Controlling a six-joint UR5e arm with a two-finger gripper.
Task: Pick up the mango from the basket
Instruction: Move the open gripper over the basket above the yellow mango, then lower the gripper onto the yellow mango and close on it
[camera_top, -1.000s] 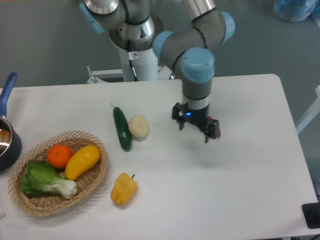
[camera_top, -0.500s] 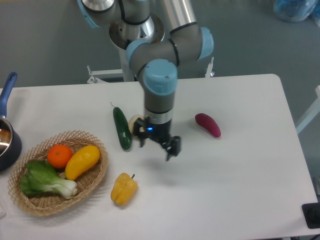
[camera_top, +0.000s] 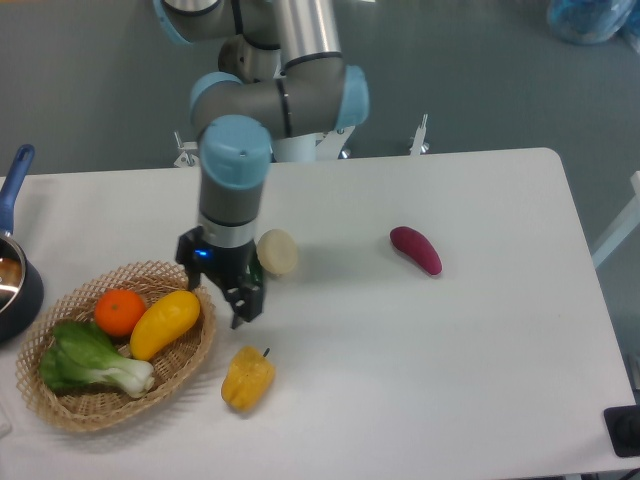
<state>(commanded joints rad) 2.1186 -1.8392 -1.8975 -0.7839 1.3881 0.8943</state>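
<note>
The mango (camera_top: 165, 322) is a smooth yellow-orange oval lying in the woven wicker basket (camera_top: 190, 370) at the front left, between a round orange (camera_top: 120, 311) and a leafy bok choy (camera_top: 90, 360). My gripper (camera_top: 218, 296) hangs open and empty just right of the basket's right rim, well above the table and right of the mango's upper end. It touches nothing.
A yellow bell pepper (camera_top: 247, 377) lies on the table right of the basket. A pale round potato (camera_top: 278, 252) sits behind my gripper, which hides most of a green cucumber. A purple eggplant (camera_top: 416, 250) lies to the right. A blue-handled pot (camera_top: 14, 270) stands at the left edge.
My arm has swept left across the table, from beside the eggplant, past the potato, to the basket's right rim. The eggplant stays on the table. Nothing was grasped.
</note>
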